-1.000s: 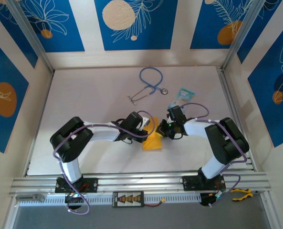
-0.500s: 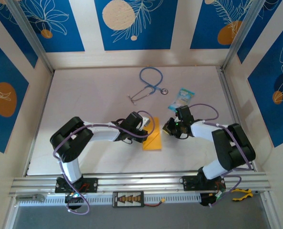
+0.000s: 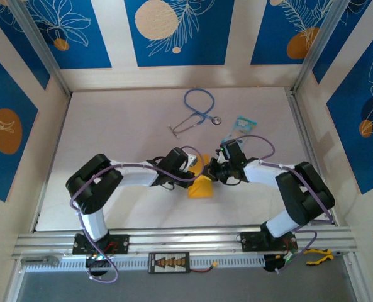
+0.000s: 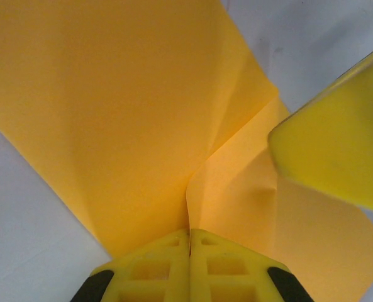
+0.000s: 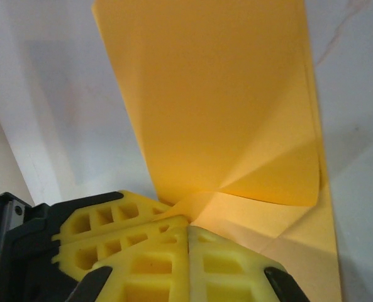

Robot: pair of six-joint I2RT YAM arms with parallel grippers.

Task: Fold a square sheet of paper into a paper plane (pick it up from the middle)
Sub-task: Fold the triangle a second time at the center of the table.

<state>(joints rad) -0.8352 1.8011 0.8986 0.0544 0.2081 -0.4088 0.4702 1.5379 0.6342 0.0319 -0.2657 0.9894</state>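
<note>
My left tool (image 4: 190,234) is clamped tight on the thin orange-yellow square paper sheet (image 4: 111,107); my right tool is shut and empty, just above it. I should anchor one pinch and crease evenly.

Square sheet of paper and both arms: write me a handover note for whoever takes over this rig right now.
Left gripper: jaws shut, pinching the square sheet of paper at a raised crease.
Right gripper: jaws shut and empty, just above the sheet near the left one.
Sheet: mid-table between the two wrists, middle pulled up, outer parts lying on the table. Stethoscope and light-blue packet lie farther back, apart from it.
Done: sheet gripped at the middle, first creases in.
Left: nearly all the folding; no pointed dart shape yet.
</note>
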